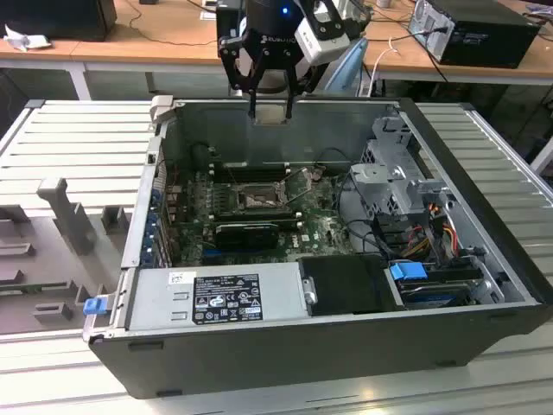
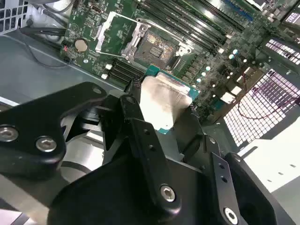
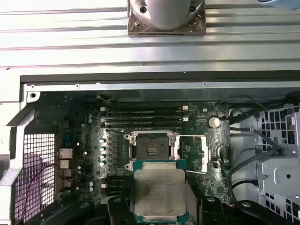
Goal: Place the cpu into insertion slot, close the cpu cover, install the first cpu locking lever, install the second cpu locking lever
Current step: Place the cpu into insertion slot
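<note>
The claw (image 1: 271,111) is gripping the cpu (image 1: 271,119) by two opposite edges, its black fingers (image 2: 134,105) pressing against the chip's sides. The cpu's pale silver-grey top (image 3: 159,190) is facing the wrist cameras, with a green border showing around it.

The insertion slot (image 3: 151,151) is lying uncovered on the green board inside the open computer case (image 1: 302,354), and the cpu is hanging well above this slot, apart from it. In the first wrist view the chip is overlapping the slot's near edge.

The cpu cover (image 2: 101,36) is standing swung open just beside the slot. The long black memory slots (image 3: 145,117) are running along the slot's other side. The case is resting on a ribbed metal surface (image 1: 78,138).
</note>
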You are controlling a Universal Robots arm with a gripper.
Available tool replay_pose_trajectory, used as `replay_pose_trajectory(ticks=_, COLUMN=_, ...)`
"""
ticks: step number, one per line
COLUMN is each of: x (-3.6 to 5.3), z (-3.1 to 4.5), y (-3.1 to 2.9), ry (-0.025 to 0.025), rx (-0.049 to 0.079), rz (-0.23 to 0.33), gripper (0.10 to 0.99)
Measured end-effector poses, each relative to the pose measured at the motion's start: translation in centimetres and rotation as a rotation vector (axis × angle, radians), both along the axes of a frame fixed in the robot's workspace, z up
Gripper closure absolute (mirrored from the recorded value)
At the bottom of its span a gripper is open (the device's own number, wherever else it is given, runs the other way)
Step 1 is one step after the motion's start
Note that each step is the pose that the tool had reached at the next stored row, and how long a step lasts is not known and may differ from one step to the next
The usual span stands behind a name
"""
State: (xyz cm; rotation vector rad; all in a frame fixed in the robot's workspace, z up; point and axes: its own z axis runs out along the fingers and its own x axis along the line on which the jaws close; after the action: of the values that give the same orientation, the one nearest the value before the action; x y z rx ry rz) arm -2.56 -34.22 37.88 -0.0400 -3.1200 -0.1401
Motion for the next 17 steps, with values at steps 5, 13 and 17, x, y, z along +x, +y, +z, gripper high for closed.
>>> replay_pose_trajectory(ticks=5, x=0.00, z=0.00, y=0.00, ry=0.0000, rx=0.000, rz=-0.098, gripper=0.557)
replay_pose_trajectory(ticks=13, x=0.00, z=0.00, y=0.00, ry=0.0001, rx=0.000, rz=-0.225, gripper=0.557)
replay_pose_trajectory(ticks=17, x=0.00, z=0.00, y=0.00, ry=0.0000, rx=0.000, rz=-0.263, gripper=0.557)
